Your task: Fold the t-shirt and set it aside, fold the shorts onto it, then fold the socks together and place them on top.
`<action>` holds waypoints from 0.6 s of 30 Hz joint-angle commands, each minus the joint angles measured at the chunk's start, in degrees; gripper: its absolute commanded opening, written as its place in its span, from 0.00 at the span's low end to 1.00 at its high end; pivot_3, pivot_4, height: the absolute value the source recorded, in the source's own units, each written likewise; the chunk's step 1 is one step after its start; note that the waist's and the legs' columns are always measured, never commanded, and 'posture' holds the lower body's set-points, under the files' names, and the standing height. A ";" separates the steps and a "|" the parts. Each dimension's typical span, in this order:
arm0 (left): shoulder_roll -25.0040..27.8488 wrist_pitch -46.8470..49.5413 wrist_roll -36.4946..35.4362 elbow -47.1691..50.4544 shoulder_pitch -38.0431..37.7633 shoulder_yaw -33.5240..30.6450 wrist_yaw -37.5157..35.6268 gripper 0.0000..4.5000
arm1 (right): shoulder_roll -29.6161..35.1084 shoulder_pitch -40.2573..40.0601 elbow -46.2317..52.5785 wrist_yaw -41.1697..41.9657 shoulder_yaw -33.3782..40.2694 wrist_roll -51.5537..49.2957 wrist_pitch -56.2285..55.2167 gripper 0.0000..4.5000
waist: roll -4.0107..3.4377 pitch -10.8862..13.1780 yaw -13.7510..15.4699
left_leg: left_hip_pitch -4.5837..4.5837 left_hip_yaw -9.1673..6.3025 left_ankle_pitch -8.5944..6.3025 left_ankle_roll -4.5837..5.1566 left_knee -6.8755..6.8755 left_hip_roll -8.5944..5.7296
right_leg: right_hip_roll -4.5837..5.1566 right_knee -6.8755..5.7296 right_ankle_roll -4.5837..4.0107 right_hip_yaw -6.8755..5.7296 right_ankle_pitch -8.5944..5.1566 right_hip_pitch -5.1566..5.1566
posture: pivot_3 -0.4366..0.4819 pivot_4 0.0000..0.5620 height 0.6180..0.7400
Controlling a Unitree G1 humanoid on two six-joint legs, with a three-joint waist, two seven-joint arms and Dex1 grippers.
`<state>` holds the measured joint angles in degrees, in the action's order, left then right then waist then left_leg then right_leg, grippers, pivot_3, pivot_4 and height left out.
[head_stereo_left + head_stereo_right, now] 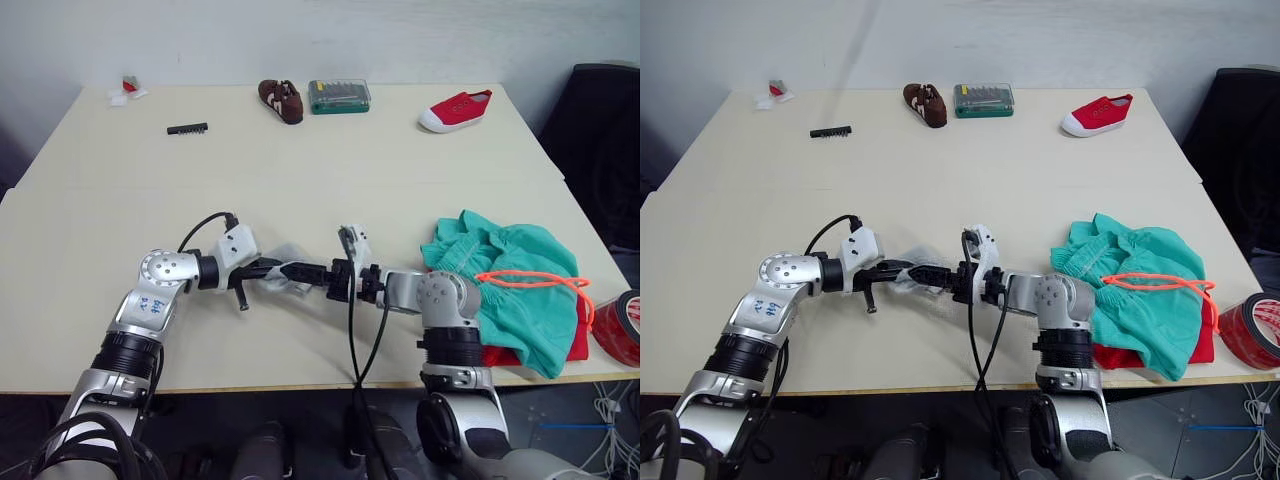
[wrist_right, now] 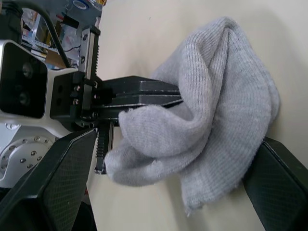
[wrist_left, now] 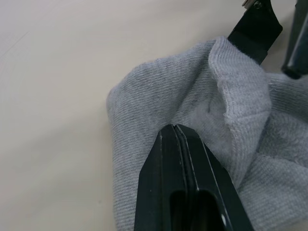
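Grey ribbed-knit socks lie bunched on the table near its front edge, held between the two grippers.

The knit is soft and folded over itself into a rounded, lumpy bundle. The left gripper has its two flat black fingers pressed together with a fold of sock pinched between them; its forearm lies low and level, reaching toward the centre. The right gripper faces it from the opposite side with its fingers spread wide, one on each side of the bundle; its forearm is also level. Teal-green shorts, crumpled, with a gathered waist and an orange drawstring, lie just to the right on the red t-shirt, of which a smooth edge shows beneath.
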<state>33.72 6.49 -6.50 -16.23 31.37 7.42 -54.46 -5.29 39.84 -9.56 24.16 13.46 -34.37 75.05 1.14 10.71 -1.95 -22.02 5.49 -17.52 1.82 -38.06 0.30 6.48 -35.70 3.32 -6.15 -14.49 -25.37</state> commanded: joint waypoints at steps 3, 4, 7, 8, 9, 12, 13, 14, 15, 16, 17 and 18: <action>0.64 0.68 0.75 1.64 -1.71 -0.49 0.58 0.00 | -0.34 0.61 -3.93 -2.66 0.79 -0.36 -0.51 0.99 | 0.00 0.00 -0.12 | 0.00 -0.01 -0.01 0.02 0.01 0.01 | 0.00 0.00 0.00 0.00 0.00 0.00 | 0.48 0.27 1.00; 0.69 0.84 0.69 1.96 -1.97 -0.68 0.82 0.00 | -0.24 1.00 -4.93 -2.73 0.48 -0.12 -1.17 0.99 | -0.01 0.00 -0.14 | 0.00 -0.01 -0.02 0.03 0.01 0.02 | 0.00 0.00 0.00 0.00 0.00 0.00 | 0.48 0.27 1.00; 0.70 1.46 0.49 2.77 -2.50 -1.11 1.32 0.00 | -0.31 1.97 -7.22 -2.87 -0.29 0.31 -2.86 0.99 | -0.01 0.00 -0.32 | 0.00 -0.01 -0.02 0.03 0.01 0.03 | 0.00 0.01 0.00 0.00 0.00 0.00 | 0.48 0.27 1.00; 0.69 1.68 0.44 3.10 -2.65 -1.18 1.42 0.00 | -0.61 2.45 -8.08 -3.19 -0.19 0.36 -3.49 0.95 | -0.01 0.00 -0.36 | 0.00 -0.01 -0.02 0.03 0.02 0.03 | 0.00 0.01 0.00 0.00 0.00 0.00 | 0.48 0.27 1.00; 0.67 1.83 0.42 3.32 -2.74 -1.23 1.49 0.00 | -0.78 2.80 -8.76 -3.41 -0.12 0.36 -3.99 0.90 | -0.01 0.00 -0.39 | 0.01 -0.02 -0.02 0.02 0.02 0.04 | 0.00 0.01 0.00 0.00 0.00 0.00 | 0.48 0.27 1.00; 0.56 2.14 0.34 3.86 -3.03 -1.43 1.74 0.00 | -1.09 3.56 -10.29 -4.11 -0.38 0.44 -5.51 0.70 | -0.01 0.00 -0.56 | 0.00 -0.02 -0.02 0.02 0.03 0.04 | 0.00 0.02 -0.01 0.00 0.00 0.00 | 0.48 0.27 1.00; 0.50 2.25 0.31 4.06 -3.17 -1.60 1.93 0.00 | -0.92 3.57 -10.35 -3.93 -0.95 0.50 -5.82 0.60 | -0.01 0.00 -0.59 | 0.00 -0.02 -0.02 0.02 0.04 0.04 | 0.00 0.02 -0.01 0.00 0.00 -0.01 | 0.48 0.27 1.00; 0.45 2.40 0.24 4.26 -3.33 -1.79 2.13 0.00 | -0.72 3.40 -10.16 -3.72 -1.44 0.50 -5.96 0.53 | -0.02 0.01 -0.62 | 0.00 -0.02 -0.02 0.02 0.05 0.04 | 0.00 0.02 -0.01 0.00 -0.01 -0.01 | 0.48 0.27 1.00; 0.40 2.56 0.18 4.42 -3.46 -1.97 2.32 0.00 | -0.50 3.19 -9.90 -3.50 -1.81 0.46 -5.99 0.45 | -0.02 0.01 -0.68 | -0.01 -0.02 -0.02 0.02 0.06 0.04 | 0.00 0.03 -0.01 0.00 -0.01 -0.02 | 0.48 0.27 1.00; 0.33 2.78 0.02 4.63 -3.62 -2.23 2.50 0.00 | -0.30 2.96 -9.59 -3.34 -2.08 0.41 -5.92 0.36 | -0.02 0.00 -0.76 | -0.03 -0.02 -0.02 0.01 0.08 0.04 | 0.00 0.05 -0.02 0.00 -0.01 -0.03 | 0.48 0.27 1.00; 0.24 3.49 -0.47 4.89 -3.77 -2.68 2.59 0.00 | -0.09 2.73 -9.30 -3.32 -2.31 0.34 -5.92 0.28 | -0.01 0.00 -0.80 | -0.02 -0.03 -0.02 0.01 0.10 0.05 | 0.00 0.05 -0.02 0.00 -0.01 -0.02 | 0.48 0.27 1.00; 0.12 4.32 -1.16 5.19 -3.82 -3.26 2.69 0.04 | 0.16 2.50 -8.96 -3.29 -2.60 0.27 -5.97 0.21 | 0.00 -0.01 -0.85 | -0.02 -0.03 -0.02 0.02 0.10 0.05 | 0.00 0.07 -0.02 0.00 -0.01 -0.02 | 0.48 0.27 1.00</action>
<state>33.83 9.64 -6.86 -11.99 28.40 5.04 -52.11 -5.34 43.62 -17.67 21.45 11.52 -34.88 69.47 1.14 10.71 -2.80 -22.02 5.46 -17.54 1.83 -37.96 0.34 6.48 -35.63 3.30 -6.14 -14.50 -25.38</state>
